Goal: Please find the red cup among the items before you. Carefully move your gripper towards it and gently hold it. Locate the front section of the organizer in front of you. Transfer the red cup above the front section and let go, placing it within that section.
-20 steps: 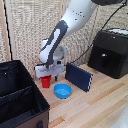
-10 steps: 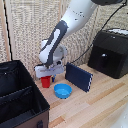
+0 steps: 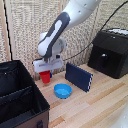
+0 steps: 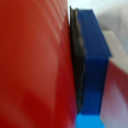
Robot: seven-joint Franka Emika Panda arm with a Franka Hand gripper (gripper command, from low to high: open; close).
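red cup (image 3: pixel 45 77) held low over the wooden table (image 3: pixel 105 100), beside the organizer (image 3: pixel 20 100).

the gripper (image 3: pixel 46 73) is seen clamped on the red cup, the cup sitting directly beneath the white block and just above or on the tabletop; which of the two cannot be told. in the wrist view the cup's red wall (image 4: pixel 35 65) fills most of the picture and a blue-tipped finger (image 4: pixel 95 60) is pressed flat against it. the organizer lies at the exterior view's left, its divider (image 3: pixel 17 93) marking off two compartments, and the cup is outside its wall. a blue bowl (image 3: pixel 63 90) rests near the cup, and a dark blue panel (image 3: pixel 79 76) stands tilted beside the bowl. a black appliance (image 3: pixel 111 52) is placed well apart at the exterior view's right.
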